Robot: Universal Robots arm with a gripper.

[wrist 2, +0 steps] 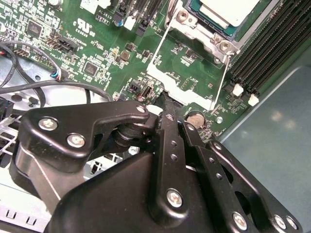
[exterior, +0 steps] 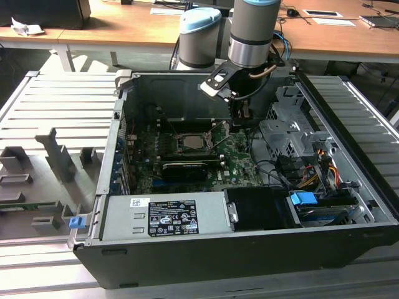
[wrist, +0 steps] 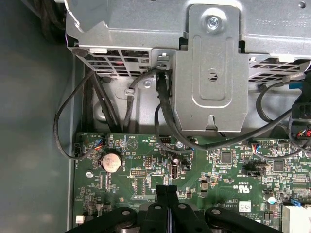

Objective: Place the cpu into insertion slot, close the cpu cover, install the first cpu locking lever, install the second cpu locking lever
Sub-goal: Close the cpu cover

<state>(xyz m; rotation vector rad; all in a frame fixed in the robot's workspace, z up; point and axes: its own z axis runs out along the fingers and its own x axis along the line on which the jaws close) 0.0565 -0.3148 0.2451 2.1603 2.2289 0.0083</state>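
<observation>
A ribbed grey bench carries an open computer case. The cpu sits in the insertion slot, toward the middle of the motherboard. The gripper hovers near the board's edge by the coin cell, fingers pressed together, holding nothing. A thin locking lever looks unlatched; seating it likely needs a steady downward press, clear of neighbouring components.

**Counted in the Open Computer**

One cpu, two locking levers, one coin battery, at least four white memory latches, one arm. Two blue plastic pieces: one near left outside the case, one near right inside.
</observation>
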